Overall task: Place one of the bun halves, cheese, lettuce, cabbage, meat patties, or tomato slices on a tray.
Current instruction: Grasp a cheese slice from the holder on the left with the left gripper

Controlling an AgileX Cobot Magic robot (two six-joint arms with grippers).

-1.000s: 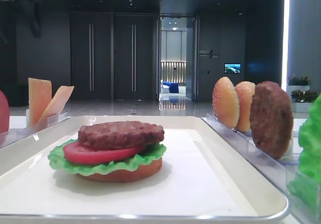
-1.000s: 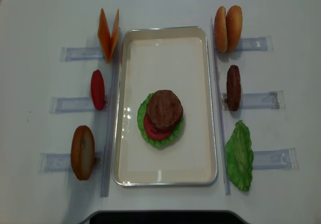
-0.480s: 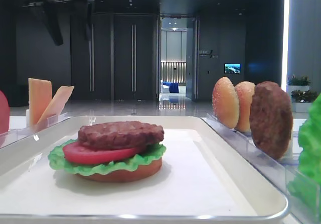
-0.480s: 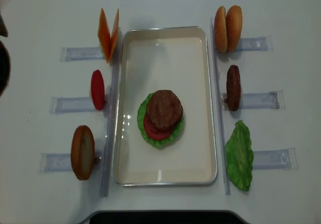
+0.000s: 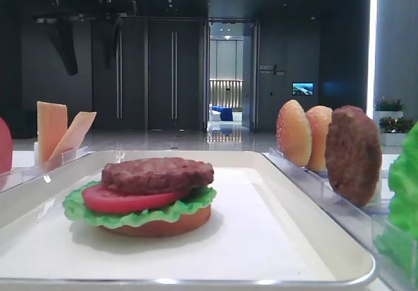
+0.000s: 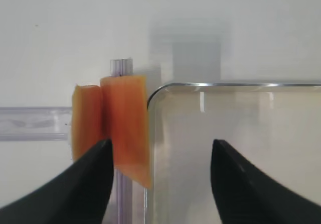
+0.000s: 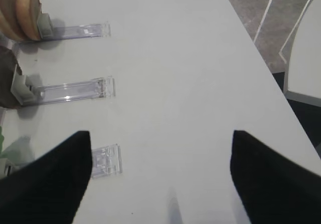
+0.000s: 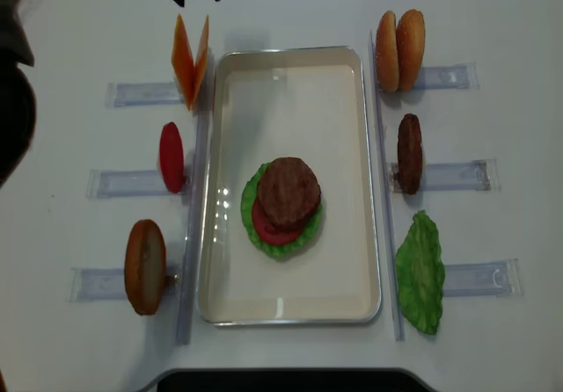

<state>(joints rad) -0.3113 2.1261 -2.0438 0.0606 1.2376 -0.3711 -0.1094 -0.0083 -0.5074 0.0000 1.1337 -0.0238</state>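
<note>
Your left gripper (image 6: 158, 176) hangs jaws apart above the thin orange-tan cheese slices (image 6: 111, 126), just beside the cream-white rimmed tray (image 6: 165, 89); right gripper (image 7: 160, 176) jaws apart, fingertips cut off.

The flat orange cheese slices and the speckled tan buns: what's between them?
The far end of the cream-white tray, bare there, shown in the overhead view between cheese slices and buns.
</note>
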